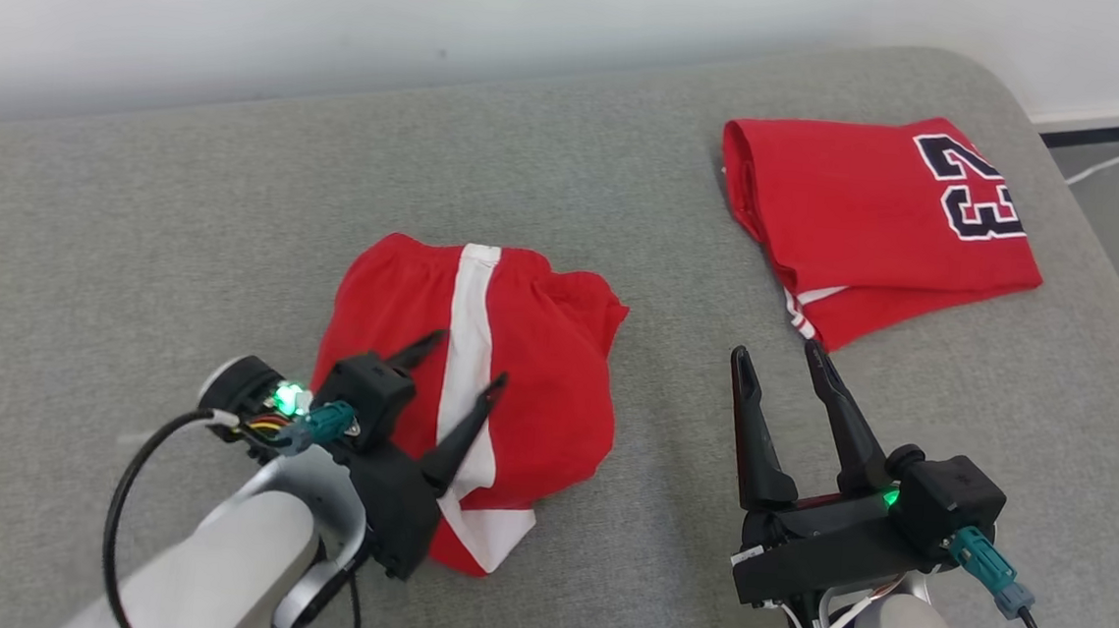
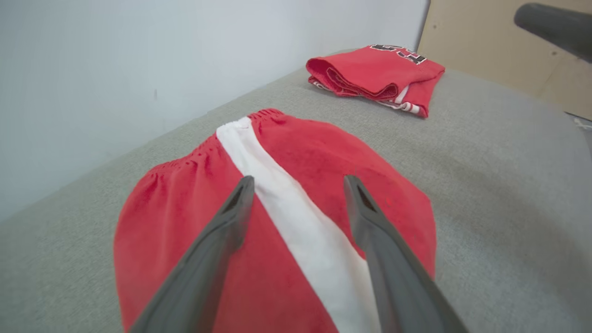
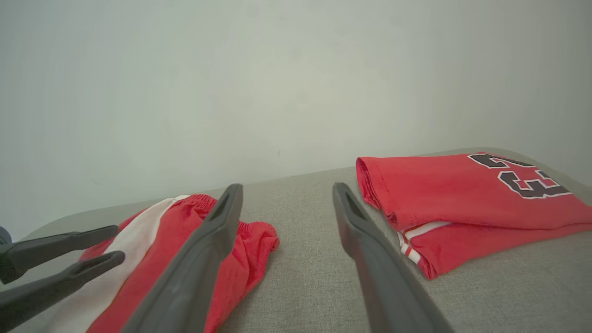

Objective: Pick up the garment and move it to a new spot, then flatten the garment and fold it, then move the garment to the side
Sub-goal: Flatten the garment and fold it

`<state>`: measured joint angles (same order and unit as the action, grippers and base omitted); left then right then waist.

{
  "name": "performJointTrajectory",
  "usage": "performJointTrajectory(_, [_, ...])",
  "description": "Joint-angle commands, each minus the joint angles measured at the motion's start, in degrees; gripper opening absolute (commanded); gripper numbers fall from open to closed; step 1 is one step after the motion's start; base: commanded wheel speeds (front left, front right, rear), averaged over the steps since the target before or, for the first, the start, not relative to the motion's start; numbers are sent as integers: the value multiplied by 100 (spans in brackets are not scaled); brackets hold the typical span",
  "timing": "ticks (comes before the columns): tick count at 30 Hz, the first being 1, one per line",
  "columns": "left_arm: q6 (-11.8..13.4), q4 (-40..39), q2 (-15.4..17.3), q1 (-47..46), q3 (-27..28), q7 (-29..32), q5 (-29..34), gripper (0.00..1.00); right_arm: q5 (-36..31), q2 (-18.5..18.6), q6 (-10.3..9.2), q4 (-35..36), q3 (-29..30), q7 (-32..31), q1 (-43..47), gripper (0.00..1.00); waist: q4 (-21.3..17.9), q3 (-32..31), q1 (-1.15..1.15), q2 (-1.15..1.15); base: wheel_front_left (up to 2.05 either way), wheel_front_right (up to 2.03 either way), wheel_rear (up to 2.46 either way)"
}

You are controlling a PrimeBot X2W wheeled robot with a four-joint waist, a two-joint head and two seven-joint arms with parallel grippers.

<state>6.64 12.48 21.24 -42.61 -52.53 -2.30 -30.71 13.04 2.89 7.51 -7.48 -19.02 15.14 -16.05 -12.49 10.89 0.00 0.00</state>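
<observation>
- Plainly, we see a wide cushion covered in grey woven cloth, matte and slightly nubby, with a rounded far corner against a pale wall.
- Near its middle, on our left side, lie the red shorts. They are a soft, smooth fabric bunched into a rounded heap, with the gathered elastic waistband toward the wall.
- A broad white stripe runs down the shorts from waistband to hem.
- A folded jersey, red with a dark, white-edged "23", lies flat at the far right, well apart from the shorts.
- Our left gripper is over the shorts, its dark tapered fingers spread on either side of the stripe and gripping nothing. We cannot tell whether the tips touch the cloth.
- Our right gripper is over bare cushion between the shorts and the jersey, fingers parted and empty.
</observation>
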Motion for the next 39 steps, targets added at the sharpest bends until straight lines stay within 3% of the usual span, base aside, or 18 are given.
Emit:
performJointTrajectory(1, [33, 100, 17, -48, 8, -20, 21, 100, 19, -3, -4, 10, -15, 5, -40, 100, -81, 40, 0, 0, 0, 0, 0])
performJointTrajectory(6, [-5, 621, -85, -63, -57, 24, -28, 100, 18, -2, -4, 3, 3, 4, -5, 100, -150, 30, 0, 0, 0, 0, 0])
performJointTrajectory(7, [-53, 708, -98, -51, -58, 11, -66, 70, 19, -2, -4, -2, 4, 4, -1, 100, -156, 25, 0, 0, 0, 0, 0])
performJointTrajectory(8, [-66, 759, -129, -37, -17, -55, -121, 22, 19, -3, -4, -1, 5, 4, 3, 100, -158, 18, 0, 0, 0, 0, 0])
performJointTrajectory(9, [-91, 832, -135, -31, -25, -67, -101, 0, 16, -3, -4, 2, 11, 5, 10, 100, -155, 8, 0, 0, 0, 0, 0])
performJointTrajectory(19, [-24, 808, -255, -137, 256, -555, -305, 0, -49, -2, -4, -49, 62, 5, 146, 100, 218, -181, 0, 0, 0, 0, 0])
performJointTrajectory(27, [522, -34, 98, 475, 712, -847, -547, 0, -73, -2, -4, -106, 107, 5, 251, 100, 774, -305, 0, 0, 0, 0, 0])
performJointTrajectory(32, [1035, -759, 408, 1378, 1224, -1069, -901, 0, -74, -1, -4, -141, 92, 4, 271, 100, 1039, -318, 0, 0, 0, 0, 0])
performJointTrajectory(39, [1415, -1144, 495, 2425, 1922, -1262, -1197, 0, -99, 0, -4, -179, 85, 4, 233, 100, 1172, -269, 0, 0, 0, 0, 0])
